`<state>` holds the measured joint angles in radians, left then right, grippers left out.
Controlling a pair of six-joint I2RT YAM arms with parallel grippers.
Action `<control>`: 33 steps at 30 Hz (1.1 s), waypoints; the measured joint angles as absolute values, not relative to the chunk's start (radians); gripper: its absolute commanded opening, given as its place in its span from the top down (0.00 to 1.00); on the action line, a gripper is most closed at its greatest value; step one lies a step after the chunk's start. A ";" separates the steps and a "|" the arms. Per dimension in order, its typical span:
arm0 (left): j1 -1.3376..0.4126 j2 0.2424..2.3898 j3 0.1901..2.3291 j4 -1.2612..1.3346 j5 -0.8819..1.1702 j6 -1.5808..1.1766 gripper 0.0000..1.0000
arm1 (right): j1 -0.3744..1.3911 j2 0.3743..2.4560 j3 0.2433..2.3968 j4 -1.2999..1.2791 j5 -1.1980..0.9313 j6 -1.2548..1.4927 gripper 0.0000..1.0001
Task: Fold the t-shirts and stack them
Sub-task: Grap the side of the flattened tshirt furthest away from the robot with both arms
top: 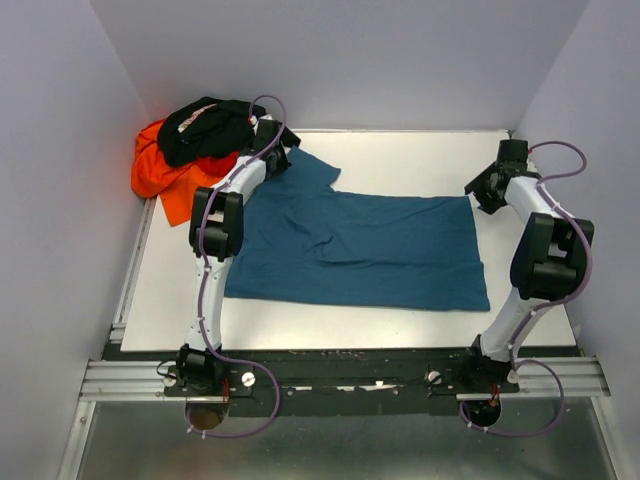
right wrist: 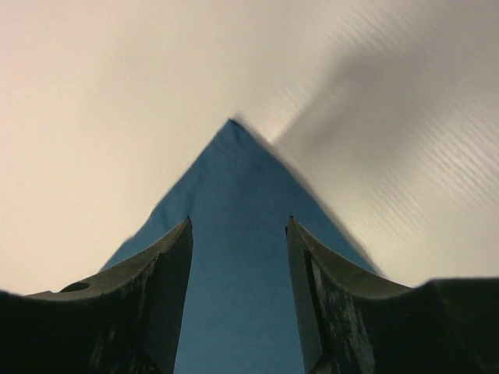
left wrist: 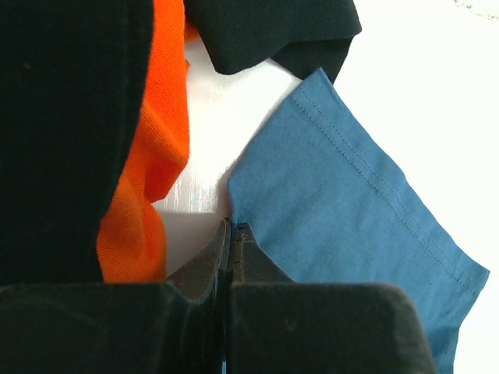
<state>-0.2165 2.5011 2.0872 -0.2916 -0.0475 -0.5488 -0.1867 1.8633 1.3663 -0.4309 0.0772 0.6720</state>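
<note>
The teal-blue t-shirt [top: 360,250] lies spread across the white table [top: 400,150], one sleeve pointing to the far left. My left gripper [top: 278,152] is at that sleeve's inner edge. In the left wrist view it [left wrist: 232,226] is shut, with the teal cloth's [left wrist: 343,202] edge running in between the jaws. My right gripper [top: 482,190] is at the shirt's far right corner. In the right wrist view it [right wrist: 239,222] is open, a finger on each side of the teal corner [right wrist: 232,160]. The black t-shirt [top: 205,128] lies bunched on the orange one [top: 165,182] at the far left. The magenta-pink shirt is out of view.
Grey walls close in the table on the left, back and right. The black [left wrist: 62,117] and orange [left wrist: 156,140] shirts lie right beside my left gripper. A metal rail [top: 340,378] holding both arm bases runs along the near edge.
</note>
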 measured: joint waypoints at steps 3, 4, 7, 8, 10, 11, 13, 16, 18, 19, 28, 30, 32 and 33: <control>-0.216 2.496 2.075 -0.276 -0.039 -0.541 1.00 | -0.191 1.971 1.474 -0.467 0.077 0.670 0.41; -0.216 2.495 2.073 -0.274 -0.035 -0.538 1.00 | -0.193 2.007 1.507 -0.481 0.077 0.668 0.41; -0.216 2.494 2.070 -0.270 -0.017 -0.532 1.00 | -0.197 2.107 1.609 -0.550 0.077 0.662 0.41; -0.216 2.494 2.070 -0.270 -0.013 -0.531 1.00 | -0.198 2.140 1.648 -0.580 0.077 0.662 0.41; -0.216 2.492 2.068 -0.270 -0.004 -0.528 1.00 | -0.198 2.180 1.695 -0.615 0.077 0.661 0.41; -0.216 2.490 2.065 -0.270 -0.001 -0.527 1.00 | -0.198 2.190 1.708 -0.634 0.077 0.659 0.41; -0.216 2.484 2.055 -0.268 0.009 -0.526 1.00 | -0.198 2.207 1.750 -0.680 0.077 0.656 0.43; -0.218 2.470 2.035 -0.270 0.019 -0.524 1.00 | -0.198 2.248 1.853 -0.753 0.077 0.653 0.45; -0.218 2.460 2.020 -0.268 0.023 -0.521 1.00 | -0.198 2.265 1.899 -0.779 0.077 0.653 0.49; -0.218 2.456 2.012 -0.268 0.027 -0.520 1.00 | -0.197 2.270 1.913 -0.790 0.077 0.651 0.50; -0.218 2.435 1.996 -0.266 0.049 -0.496 1.00 | -0.195 2.272 1.914 -0.840 0.078 0.648 0.49; -0.218 2.432 1.996 -0.266 0.051 -0.492 1.00 | -0.187 2.272 1.915 -0.848 0.090 0.654 0.48; -0.218 2.427 1.992 -0.264 0.054 -0.487 1.00 | -0.178 2.280 1.929 -0.872 0.109 0.659 0.47; -0.218 2.425 1.990 -0.261 0.057 -0.485 1.00 | -0.174 2.287 1.943 -0.883 0.121 0.663 0.46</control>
